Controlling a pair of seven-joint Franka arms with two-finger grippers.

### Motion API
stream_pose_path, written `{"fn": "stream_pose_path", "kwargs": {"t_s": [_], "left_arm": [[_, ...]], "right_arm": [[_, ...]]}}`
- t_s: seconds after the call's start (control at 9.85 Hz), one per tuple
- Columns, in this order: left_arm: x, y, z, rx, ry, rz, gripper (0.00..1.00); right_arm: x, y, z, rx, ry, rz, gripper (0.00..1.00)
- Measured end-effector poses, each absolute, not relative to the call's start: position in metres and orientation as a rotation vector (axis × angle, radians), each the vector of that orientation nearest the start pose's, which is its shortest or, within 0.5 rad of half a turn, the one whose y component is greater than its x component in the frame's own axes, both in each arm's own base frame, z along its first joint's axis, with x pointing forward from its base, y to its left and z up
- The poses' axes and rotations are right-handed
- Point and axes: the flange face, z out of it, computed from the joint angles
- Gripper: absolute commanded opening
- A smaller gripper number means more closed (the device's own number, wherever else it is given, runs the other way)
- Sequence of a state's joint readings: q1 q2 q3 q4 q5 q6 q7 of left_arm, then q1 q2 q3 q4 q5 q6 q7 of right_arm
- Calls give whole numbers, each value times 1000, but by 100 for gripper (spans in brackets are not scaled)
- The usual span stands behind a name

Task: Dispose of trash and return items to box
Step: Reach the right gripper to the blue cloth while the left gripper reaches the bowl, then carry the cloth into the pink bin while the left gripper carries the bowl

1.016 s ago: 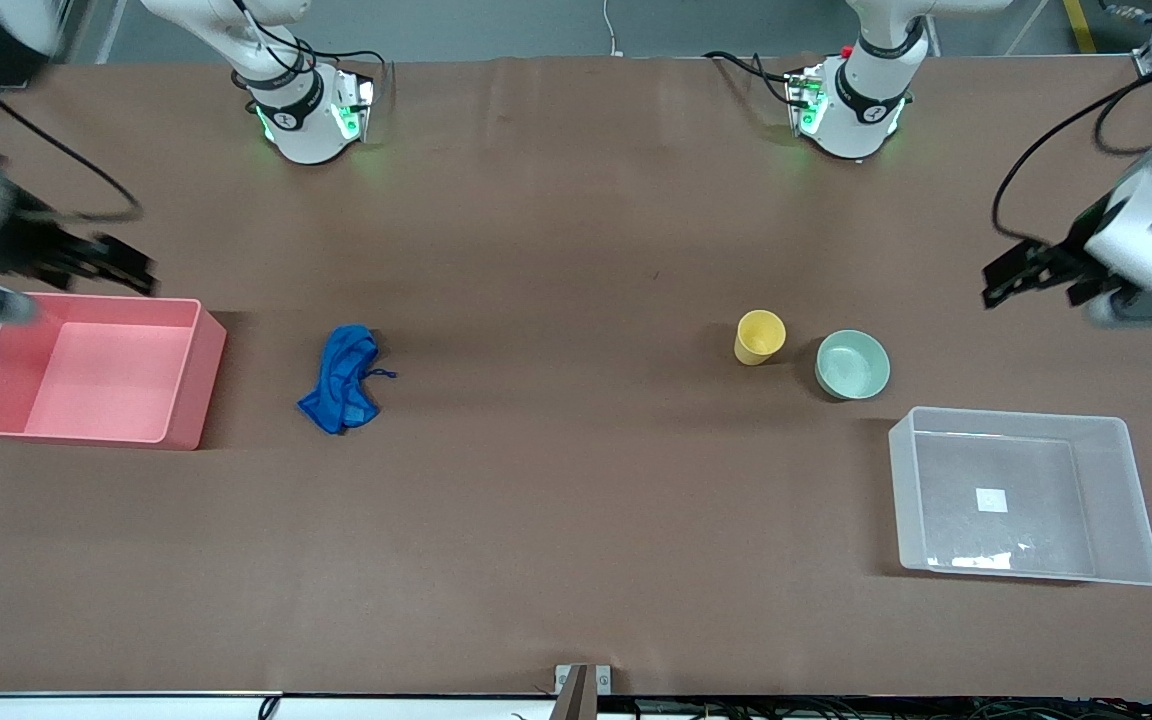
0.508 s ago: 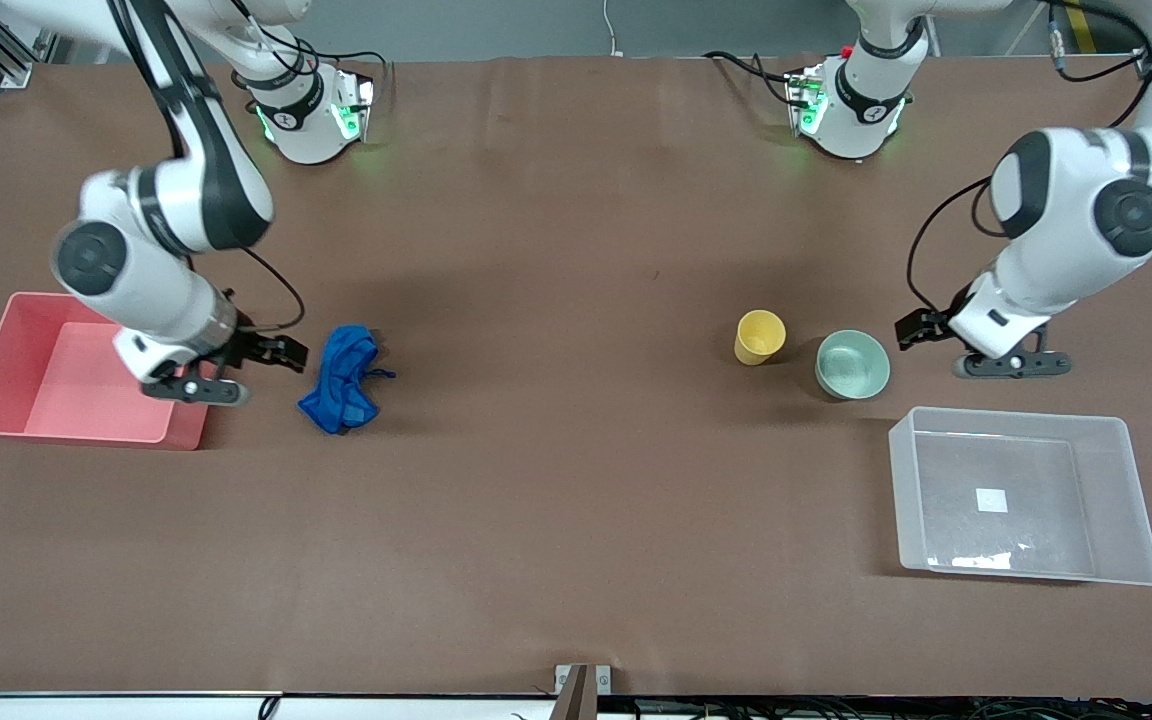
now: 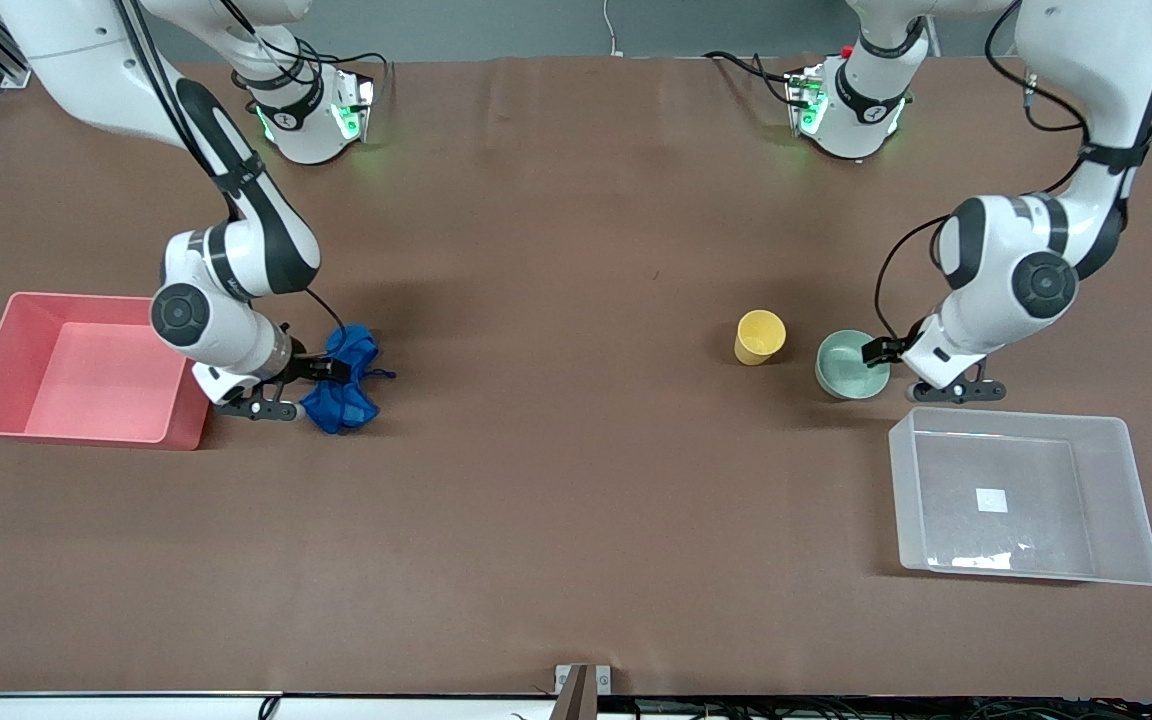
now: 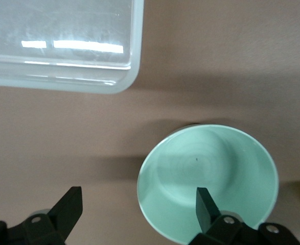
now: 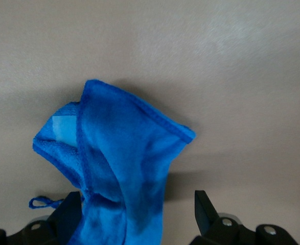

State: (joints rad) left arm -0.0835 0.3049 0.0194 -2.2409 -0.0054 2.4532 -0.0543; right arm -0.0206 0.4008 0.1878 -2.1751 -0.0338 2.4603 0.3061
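Note:
The blue cloth rag (image 3: 341,380) lies crumpled on the table beside the pink bin. My right gripper (image 3: 301,390) is low at the rag, open, with its jaws on either side of one end of it. The right wrist view shows the rag (image 5: 124,163) between the fingers of that gripper (image 5: 137,212). The mint-green bowl (image 3: 852,364) stands beside the yellow cup (image 3: 760,336). My left gripper (image 3: 921,372) is open at the bowl's rim. In the left wrist view, one finger (image 4: 206,206) is over the bowl (image 4: 226,163) and the other is outside it. The clear box (image 3: 1011,412) stands nearer the front camera than the bowl.
The pink rectangular bin (image 3: 191,400) stands at the right arm's end of the table, close to the right gripper. A corner of the clear box (image 4: 124,84) shows in the left wrist view, close to the bowl. The brown table lies between the rag and the cup.
Both arms swung in and came down. The right gripper moved from beside the pink bin to the rag. The left gripper moved from the table's end to the bowl's rim.

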Motion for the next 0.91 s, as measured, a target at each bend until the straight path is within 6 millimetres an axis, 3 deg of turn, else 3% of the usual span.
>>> {"fn": "stream_pose_path", "kwargs": {"t_s": [0.1,0.2,0.3,0.71,0.81,0.91], "left_arm": [[535,-36,213,-3131,15,131,30],[535,-38,207,-3132,15,129,13],[535,-38,205,-3131,16,132,8],[531,-37,202,-3130,15,144,1],[532,-39,206,-3132,21,134,0],[533,-40,217,-3133,24,128,0]], "right_arm": [[540,102,195,-3104,188,186,38],[537,109,190,-3103,184,180,9],[534,110,185,-3102,185,176,1],[537,109,188,-3103,230,179,1],[543,109,201,-3111,255,223,1],[555,109,228,-3126,272,303,1]]}}
